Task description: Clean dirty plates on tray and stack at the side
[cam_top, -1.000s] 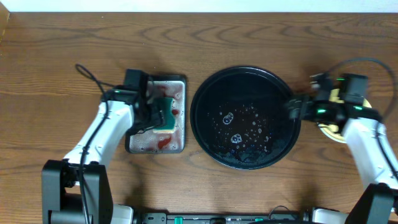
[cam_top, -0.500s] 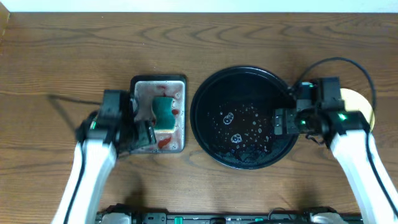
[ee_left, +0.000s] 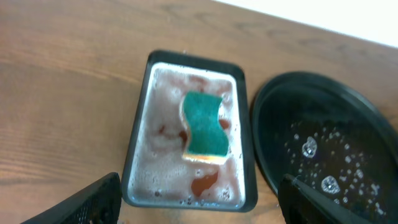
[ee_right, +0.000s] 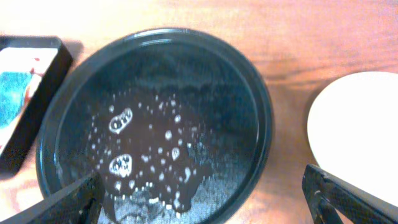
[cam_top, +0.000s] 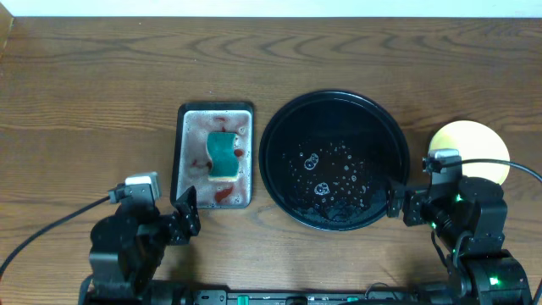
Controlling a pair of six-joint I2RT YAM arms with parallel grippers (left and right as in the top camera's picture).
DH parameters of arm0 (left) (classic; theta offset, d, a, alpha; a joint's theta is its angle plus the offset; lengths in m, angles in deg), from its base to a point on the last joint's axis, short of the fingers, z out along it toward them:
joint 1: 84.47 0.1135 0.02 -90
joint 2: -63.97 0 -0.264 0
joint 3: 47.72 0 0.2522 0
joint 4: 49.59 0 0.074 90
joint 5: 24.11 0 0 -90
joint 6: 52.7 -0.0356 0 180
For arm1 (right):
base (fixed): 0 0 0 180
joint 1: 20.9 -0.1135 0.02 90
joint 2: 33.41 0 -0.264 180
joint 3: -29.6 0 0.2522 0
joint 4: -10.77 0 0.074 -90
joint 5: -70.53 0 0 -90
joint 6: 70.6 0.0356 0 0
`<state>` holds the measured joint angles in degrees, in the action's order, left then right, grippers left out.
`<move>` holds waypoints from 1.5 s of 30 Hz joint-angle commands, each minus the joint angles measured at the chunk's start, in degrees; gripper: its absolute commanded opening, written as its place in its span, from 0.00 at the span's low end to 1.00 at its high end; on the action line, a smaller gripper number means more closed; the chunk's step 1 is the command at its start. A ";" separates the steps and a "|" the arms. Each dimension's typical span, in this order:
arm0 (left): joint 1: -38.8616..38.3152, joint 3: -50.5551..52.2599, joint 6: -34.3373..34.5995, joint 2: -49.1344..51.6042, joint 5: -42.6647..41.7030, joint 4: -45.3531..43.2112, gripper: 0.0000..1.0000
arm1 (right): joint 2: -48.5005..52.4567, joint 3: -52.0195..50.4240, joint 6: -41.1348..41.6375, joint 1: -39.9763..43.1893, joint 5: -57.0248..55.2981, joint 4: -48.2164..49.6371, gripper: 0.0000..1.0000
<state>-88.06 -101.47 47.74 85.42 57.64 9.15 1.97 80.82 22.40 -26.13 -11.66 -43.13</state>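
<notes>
Stacking looks done, with the plates (cam_top: pixel 471 146) piled just right of the black, plateless tray (cam_top: pixel 339 123) (only a pale yellow top one shows), so the left gripper (ee_left: pixel 199 199) and right gripper (ee_right: pixel 202 186), both spread wide and holding nothing, should park without nudging either.

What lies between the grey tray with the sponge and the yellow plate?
The black tray, wet inside, lies between the grey tray and the yellow plate. The overhead view shows this.
</notes>
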 commanded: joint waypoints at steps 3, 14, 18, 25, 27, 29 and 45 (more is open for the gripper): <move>-0.07 0.44 -0.96 -1.62 -0.11 -0.07 0.80 | -0.50 -0.61 0.76 -0.44 -0.72 -4.70 0.99; -0.07 0.44 -0.96 -1.62 -0.11 -0.07 0.80 | -0.50 -0.61 0.76 -0.44 -0.72 -12.20 0.99; -0.07 0.44 -0.96 -1.62 -0.11 -0.07 0.80 | -0.79 -0.63 0.76 -0.46 -0.72 -13.75 0.99; -0.07 0.44 -0.96 -1.62 -0.11 -0.07 0.81 | -14.01 -4.66 -1.81 -0.39 -1.77 -1.07 0.99; -0.07 0.44 -0.96 -1.62 -0.11 -0.07 0.80 | -17.62 -7.63 -1.79 -0.39 -1.68 3.72 0.99; -0.07 0.44 -0.96 -1.62 -0.11 -0.07 0.81 | -21.62 -11.72 -1.77 -0.39 -0.81 9.46 0.99; -0.07 0.44 -0.96 -1.62 -0.11 -0.07 0.81 | -35.10 -37.31 -1.38 0.07 -3.30 42.42 0.99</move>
<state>-88.06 -101.27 47.72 84.00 57.64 9.17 -32.46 46.06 21.48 -26.11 -13.76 -0.79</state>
